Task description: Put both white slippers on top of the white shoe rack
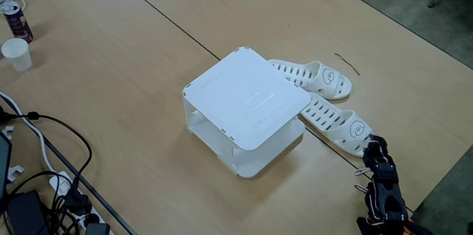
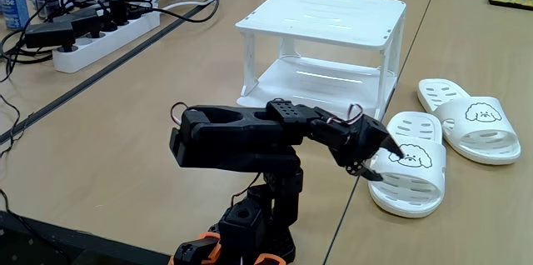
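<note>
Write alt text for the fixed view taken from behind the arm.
A black robot arm reaches its pincer over the nearer of two white slippers lying on a wooden table. The other slipper lies right of a white shoe rack, whose top is bare.

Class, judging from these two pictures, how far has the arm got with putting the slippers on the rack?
Nothing is done yet: the white shoe rack has a bare top. Both white slippers lie on the table beside it. The gripper hovers at the nearer slipper's strap; whether it grips is unclear. Both placements remain.
</note>
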`<act>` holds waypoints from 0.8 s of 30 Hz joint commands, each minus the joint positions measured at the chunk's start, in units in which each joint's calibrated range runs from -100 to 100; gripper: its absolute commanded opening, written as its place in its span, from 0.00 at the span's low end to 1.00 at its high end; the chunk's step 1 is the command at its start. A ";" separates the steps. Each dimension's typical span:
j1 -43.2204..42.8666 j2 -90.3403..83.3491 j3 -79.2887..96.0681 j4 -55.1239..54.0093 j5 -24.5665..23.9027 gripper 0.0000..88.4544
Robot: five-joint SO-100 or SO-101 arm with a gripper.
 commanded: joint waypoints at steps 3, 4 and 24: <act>-1.34 0.90 -0.11 -2.04 0.42 0.23; -1.34 1.99 -0.02 -3.77 0.42 0.23; -1.42 29.42 -0.38 -35.87 0.42 0.29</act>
